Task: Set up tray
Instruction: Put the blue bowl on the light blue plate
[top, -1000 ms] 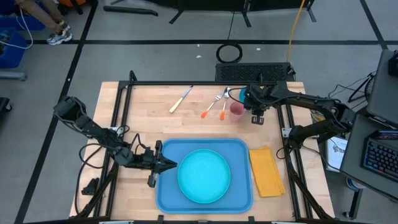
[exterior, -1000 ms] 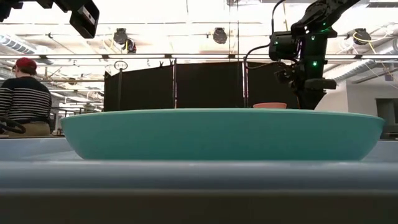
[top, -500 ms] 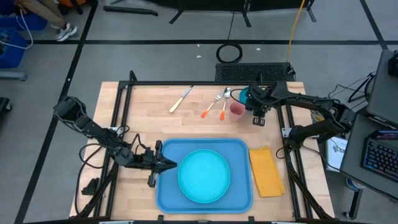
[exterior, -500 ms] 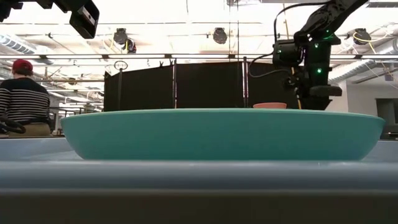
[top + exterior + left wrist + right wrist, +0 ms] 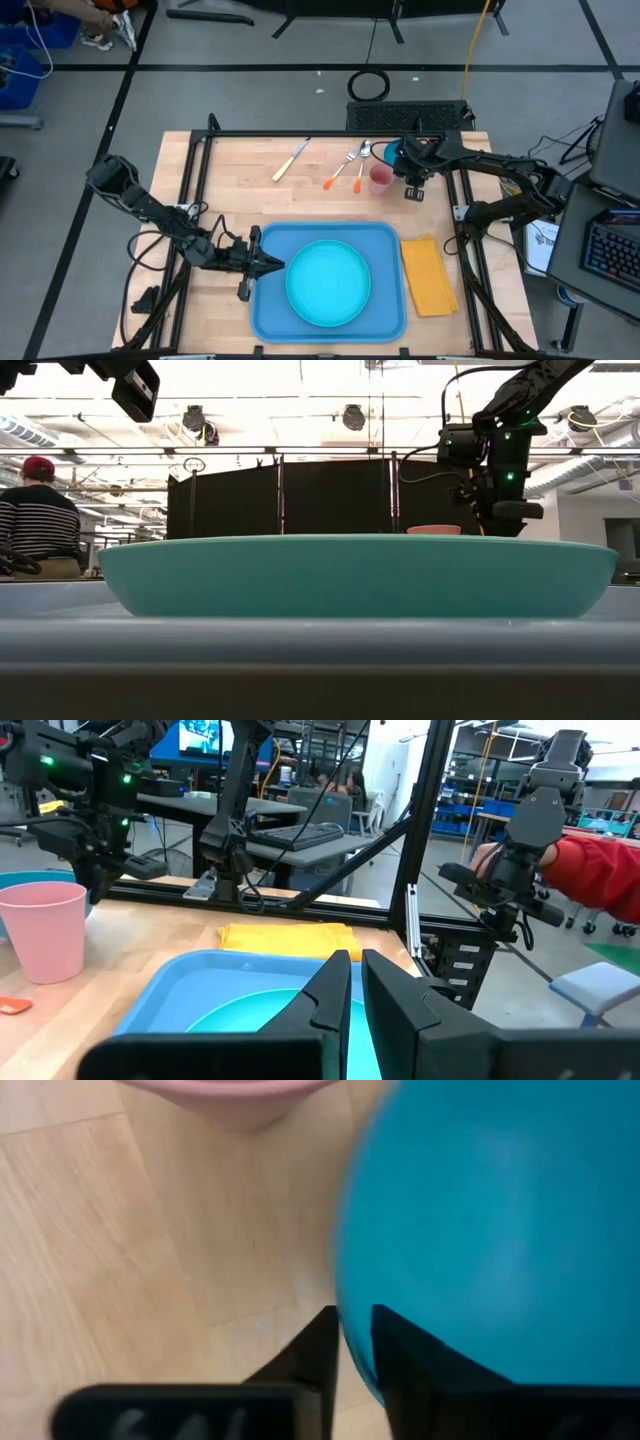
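Tray (image 5: pixel 390 240) is sitting at the near middle of the table (image 5: pixel 250 190), turquoise plate (image 5: pixel 328 283) lying centred inside it. Yellow napkin (image 5: pixel 430 275) is lying flat on the wood just beside the tray's right rim, not on it.

Left gripper (image 5: pixel 272 264) is held well up over the tray's left rim, pointing across it. In the left wrist view its fingers (image 5: pixel 330 995) are standing nearly together with only a thin gap, over the tray's edge; they're shut on nothing, well above the rim.

Right gripper (image 5: pixel 408 170) is hanging at the far right of the table, beside the pink cup (image 5: pixel 380 177) and over a blue bowl (image 5: pixel 392 153). Right wrist view: the fingers (image 5: pixel 318 1350) are close together, with the bowl's edge running down into the narrow gap between them, so apparently closing on the bowl rim.

Knife (image 5: pixel 291 159) and two orange-handled utensils (image 5: pixel 347 168) are lying loose on the far part of the table, well apart from the tray.

A person in a striped top (image 5: pixel 40 520) is sitting in the room behind.
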`<state>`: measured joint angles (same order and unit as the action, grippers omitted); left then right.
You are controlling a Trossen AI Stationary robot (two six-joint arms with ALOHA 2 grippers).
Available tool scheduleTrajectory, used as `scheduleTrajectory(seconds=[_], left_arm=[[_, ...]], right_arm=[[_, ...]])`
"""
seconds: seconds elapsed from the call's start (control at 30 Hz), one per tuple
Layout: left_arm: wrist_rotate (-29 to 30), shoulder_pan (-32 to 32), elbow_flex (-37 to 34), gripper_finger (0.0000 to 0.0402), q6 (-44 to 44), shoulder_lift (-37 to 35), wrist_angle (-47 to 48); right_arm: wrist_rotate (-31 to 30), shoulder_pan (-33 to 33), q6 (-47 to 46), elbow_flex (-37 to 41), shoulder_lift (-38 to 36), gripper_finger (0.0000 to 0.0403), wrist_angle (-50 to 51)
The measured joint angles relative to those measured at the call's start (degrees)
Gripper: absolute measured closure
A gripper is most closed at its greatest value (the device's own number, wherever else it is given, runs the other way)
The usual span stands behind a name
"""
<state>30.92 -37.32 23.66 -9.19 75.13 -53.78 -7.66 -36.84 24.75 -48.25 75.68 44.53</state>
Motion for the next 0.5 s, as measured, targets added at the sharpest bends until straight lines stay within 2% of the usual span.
scheduleTrajectory(seconds=[0.1, 0.17, 0.33, 0.5], left_arm=[[0.0, 0.0, 0.0, 0.0369, 0.0, 0.0, 0.0], [0.0, -0.02, 0.0, 0.0369, 0.0, 0.0, 0.0], [0.0, -0.02, 0.0, 0.0369, 0.0, 0.0, 0.0], [0.02, 0.0, 0.0, 0.0369, 0.02, 0.0, 0.0]], right_arm=[[-0.01, 0.0, -0.06, 0.02, 0.0, 0.0394, 0.06], [-0.99, 0.0, -0.29, 0.11, 0.0, 0.0394, 0.06], [-8.36, 0.0, -0.21, 0.09, -0.18, 0.0398, 0.32], [-8.87, 0.12, -0.07, 0.09, -1.25, 0.04, 0.48]])
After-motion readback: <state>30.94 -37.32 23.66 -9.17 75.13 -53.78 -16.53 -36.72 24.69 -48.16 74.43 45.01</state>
